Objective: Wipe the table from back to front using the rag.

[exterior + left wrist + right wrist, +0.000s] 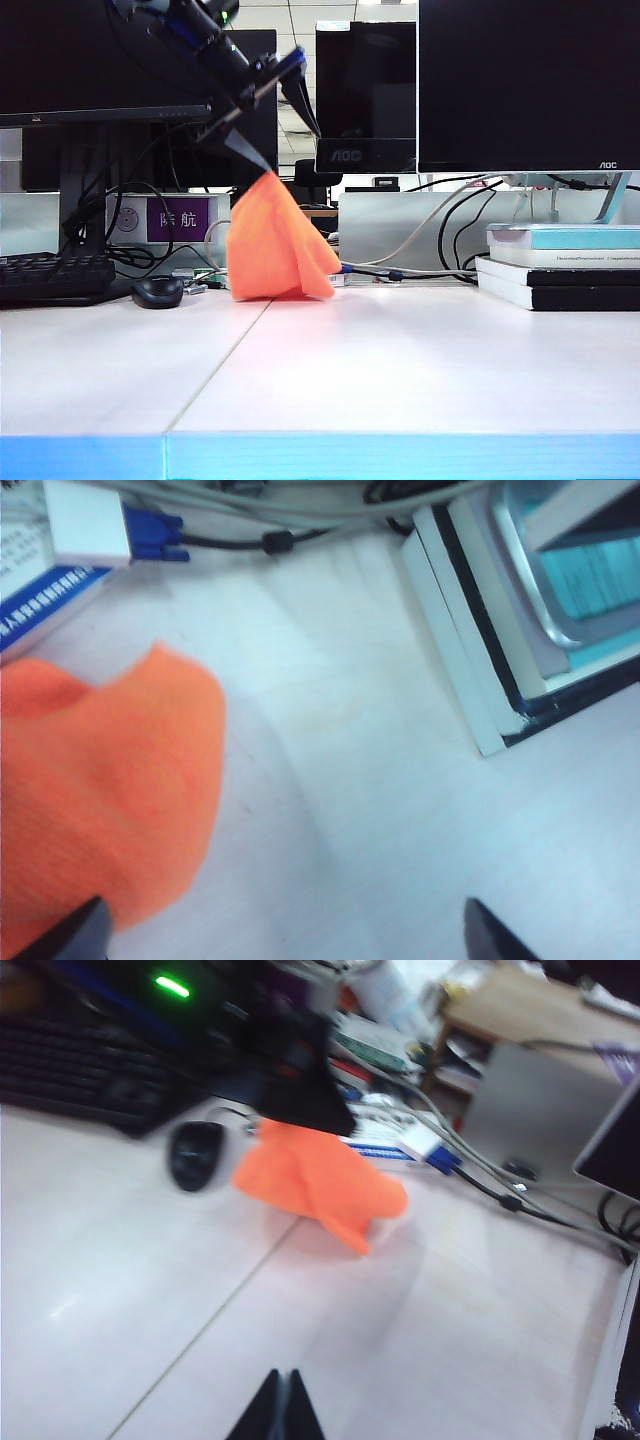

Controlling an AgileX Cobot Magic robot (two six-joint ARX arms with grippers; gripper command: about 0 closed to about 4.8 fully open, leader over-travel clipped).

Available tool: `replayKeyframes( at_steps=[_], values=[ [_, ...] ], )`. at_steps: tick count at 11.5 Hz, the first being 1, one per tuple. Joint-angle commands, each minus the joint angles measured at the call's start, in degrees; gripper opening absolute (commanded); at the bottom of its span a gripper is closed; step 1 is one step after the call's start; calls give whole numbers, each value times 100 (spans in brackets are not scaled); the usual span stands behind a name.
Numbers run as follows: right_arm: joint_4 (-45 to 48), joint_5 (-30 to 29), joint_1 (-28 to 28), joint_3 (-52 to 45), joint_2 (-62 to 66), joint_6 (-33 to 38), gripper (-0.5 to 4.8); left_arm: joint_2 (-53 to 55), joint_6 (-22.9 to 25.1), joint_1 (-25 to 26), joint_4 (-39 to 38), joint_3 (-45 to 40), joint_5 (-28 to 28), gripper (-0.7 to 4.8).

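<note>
At the back of the table [400,370], the rag [272,245] hangs from one finger of the left gripper [275,115], jaws spread, its lower edge on the surface. From the left wrist, the rag [100,790] lies against one fingertip [70,935]. From the right wrist, the right gripper [282,1410], fingers pressed together, hovers well short of the rag [315,1180].

the rag [272,245] stands bunched at the back of the table [400,370], left gripper [268,122] just above it. mouse [158,292] left of the rag, books [560,265] well right. right gripper [280,1410] sits before the rag, above the table.
</note>
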Motion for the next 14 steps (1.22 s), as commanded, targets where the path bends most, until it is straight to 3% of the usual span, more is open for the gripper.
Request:
replayKeyframes(
  at_steps=[1, 2, 3, 6, 8, 10, 11, 13, 14],
  values=[
    [658, -555, -269, 31, 299, -13, -1, -74, 17, -4, -44, 367, -9, 369],
    [791, -599, -306, 31, 343, -13, -1, -74, -17, -4, -46, 503, -79, 184],
    [979, -601, -306, 31, 352, -15, -1, -74, 24, -4, -216, 706, -238, 92],
    [1547, -623, -306, 31, 433, -15, -1, -74, 173, -7, -702, 1207, -636, 89],
    [1755, -619, -306, 31, 531, -13, -1, -96, 177, -48, -918, 1272, -354, 89],
    [2004, -651, -306, 31, 693, -15, -1, -98, 588, -105, -981, 1272, -278, 90],
    [2135, -765, -306, 31, 782, -15, -1, -98, 817, -168, -1104, 1272, -511, 90],
    [2312, -892, -308, 28, 988, -24, -1, -98, 1257, -299, -1423, 1272, -1532, 100],
    [2299, -898, -319, 28, 1093, -22, -1, -98, 1287, -332, -1458, 1272, -1700, 233]
  ],
)
